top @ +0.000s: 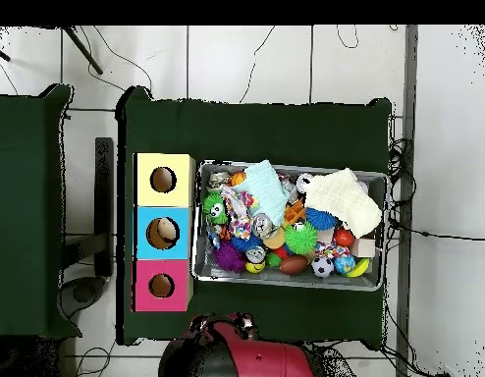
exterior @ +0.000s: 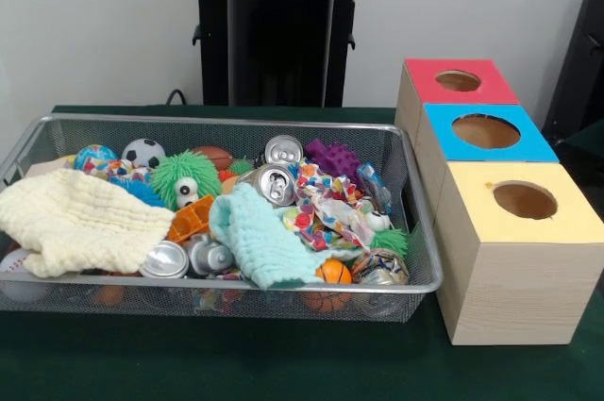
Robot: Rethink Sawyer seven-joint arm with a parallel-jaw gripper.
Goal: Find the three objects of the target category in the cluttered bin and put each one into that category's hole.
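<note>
The silver wire-mesh bin [exterior: 217, 123] stands on the green table, packed with clutter; it also shows in the overhead view [top: 197, 265]. In it lie crushed silver cans [exterior: 276, 184], a pale yellow cloth [exterior: 75, 222], a mint cloth [exterior: 260, 241], a green fuzzy toy [exterior: 184, 177], a soccer ball [exterior: 143, 152], a small basketball [exterior: 333, 272] and a purple spiky ball [exterior: 330, 158]. Beside the bin stand three wooden boxes, each with a round hole: red top [exterior: 425, 85], blue top [exterior: 444, 132], yellow top [exterior: 477, 203]. The gripper's black fingertips show at the top edge of the front view.
The robot's black pedestal [exterior: 278, 52] stands behind the table, with the red arm [top: 246, 358] drawn back over it. In the overhead view a second green table [top: 30, 211] stands left of the boxes. Cables lie on the floor.
</note>
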